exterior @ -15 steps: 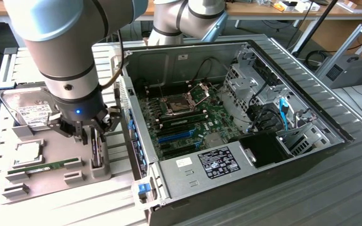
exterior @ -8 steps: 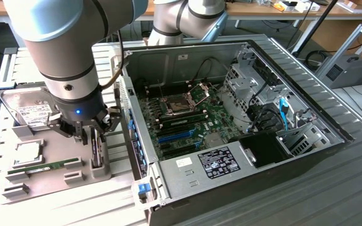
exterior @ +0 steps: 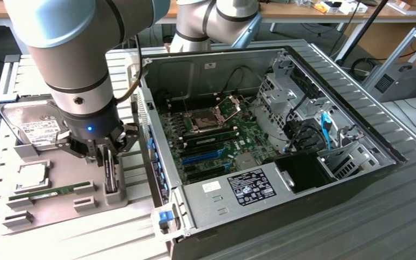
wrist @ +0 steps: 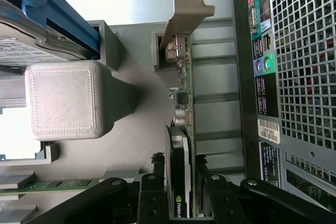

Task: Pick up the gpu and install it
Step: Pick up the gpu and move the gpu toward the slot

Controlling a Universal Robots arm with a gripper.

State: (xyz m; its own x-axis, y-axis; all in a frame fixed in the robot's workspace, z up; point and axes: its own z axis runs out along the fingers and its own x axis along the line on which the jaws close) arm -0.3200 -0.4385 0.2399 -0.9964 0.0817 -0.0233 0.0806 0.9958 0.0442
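Tool [wrist: 181, 184] straddles the gpu [wrist: 187, 95], fingers pinching both faces near one end. Card stands on edge in grey holder [exterior: 63, 203] on the surface [exterior: 85, 238], bracket end away from tool. Holder also has hard drive [exterior: 27, 122] w/ blue frame, memory stick [exterior: 49, 192]. Open PC case [exterior: 338, 97] just beside. Green logo on gpu; case sticker [wrist: 269, 131] text unreadable.

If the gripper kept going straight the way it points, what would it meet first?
The gpu, standing on edge in the gray tray directly below the gripper; whether they already touch is unclear.
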